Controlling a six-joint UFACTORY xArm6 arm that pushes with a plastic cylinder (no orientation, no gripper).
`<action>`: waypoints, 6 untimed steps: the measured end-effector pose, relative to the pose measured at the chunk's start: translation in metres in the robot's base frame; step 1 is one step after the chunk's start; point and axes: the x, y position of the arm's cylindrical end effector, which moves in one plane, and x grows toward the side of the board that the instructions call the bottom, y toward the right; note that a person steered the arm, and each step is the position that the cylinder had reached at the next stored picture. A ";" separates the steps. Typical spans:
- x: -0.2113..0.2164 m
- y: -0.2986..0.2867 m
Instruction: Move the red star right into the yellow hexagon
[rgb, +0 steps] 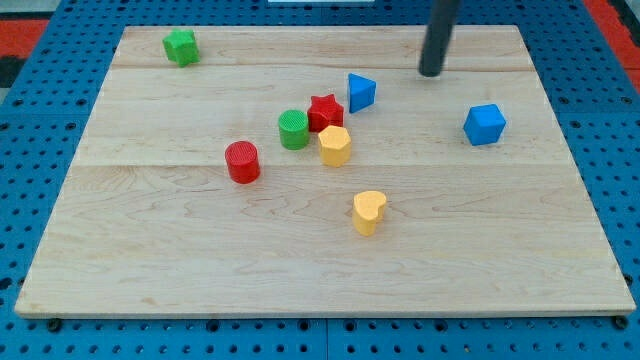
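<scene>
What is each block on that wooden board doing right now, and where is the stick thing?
Tip: near the board's top, clear of all blocks.
Red star: touching the yellow hexagon and green cylinder.
Blue triangle: just right of the star.
Red cylinder: alone.
Yellow heart: alone.
Blue cube: alone.
Green star: alone, top left.

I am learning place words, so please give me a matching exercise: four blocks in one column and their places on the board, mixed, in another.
1. green star
2. blue cube
3. yellow heart
4. red cylinder

A. nearest the view's bottom
B. the view's top left corner
C. left of the central cluster
D. alone at the view's right

Pairs: 1-B, 2-D, 3-A, 4-C
</scene>
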 end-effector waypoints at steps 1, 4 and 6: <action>0.010 -0.080; 0.080 -0.121; 0.052 -0.140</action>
